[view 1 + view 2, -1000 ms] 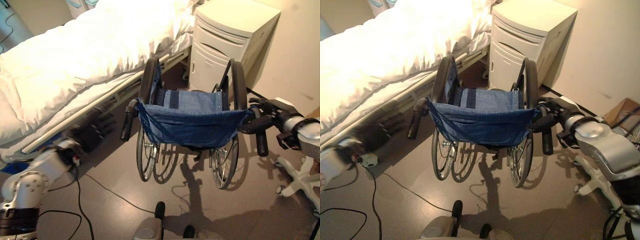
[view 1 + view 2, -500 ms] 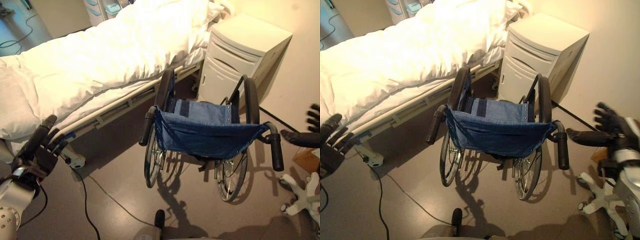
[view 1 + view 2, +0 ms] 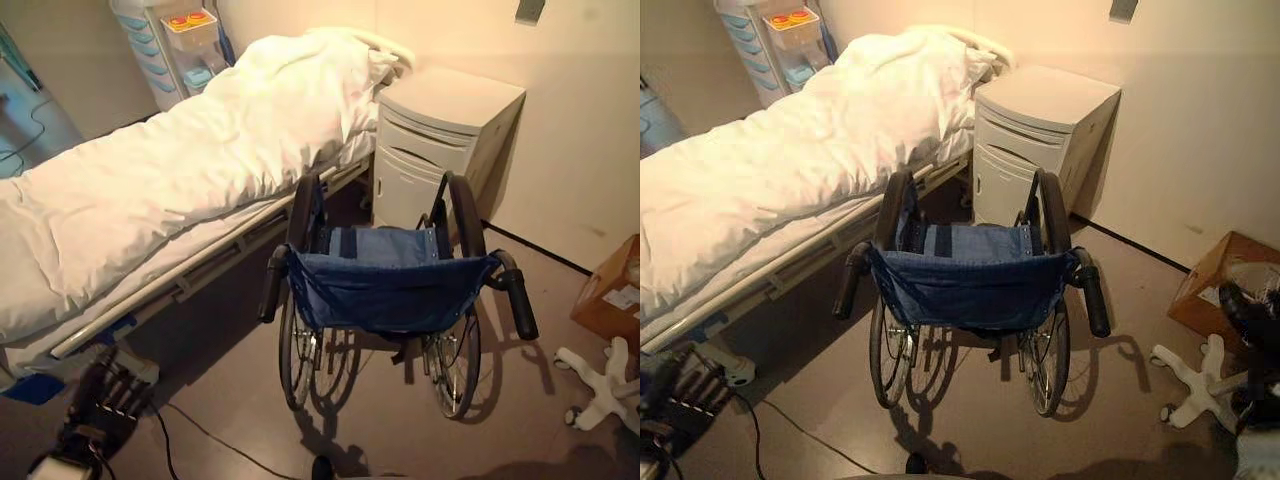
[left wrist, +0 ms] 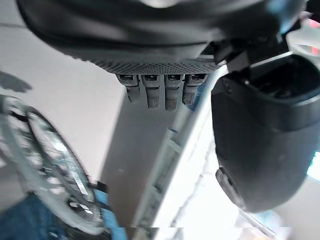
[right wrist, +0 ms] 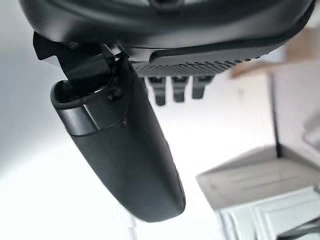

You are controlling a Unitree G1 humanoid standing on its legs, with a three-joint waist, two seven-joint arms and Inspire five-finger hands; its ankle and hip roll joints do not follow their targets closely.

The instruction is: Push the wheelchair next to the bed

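A wheelchair (image 3: 385, 290) with a blue fabric seat stands close beside the white bed (image 3: 150, 200), its back toward me. Both black push handles, the left handle (image 3: 272, 285) and the right handle (image 3: 520, 300), are free. My left hand (image 3: 100, 410) hangs low near the floor by the bed's foot, well left of the chair. In its wrist view the left hand (image 4: 165, 90) is open, with a chair wheel (image 4: 50, 170) beyond it. My right hand (image 3: 1250, 320) is at the far right, away from the chair, and its wrist view shows it (image 5: 125, 150) open and holding nothing.
A cream bedside cabinet (image 3: 440, 140) stands against the wall just ahead of the wheelchair. A cardboard box (image 3: 610, 295) and a white star-shaped wheeled base (image 3: 600, 390) sit on the floor to the right. A drawer cart (image 3: 180, 40) is behind the bed.
My right hand has let go of the right push handle and drawn back; the left hand has dropped low. The view has shifted too; the wheelchair stays by the bed.
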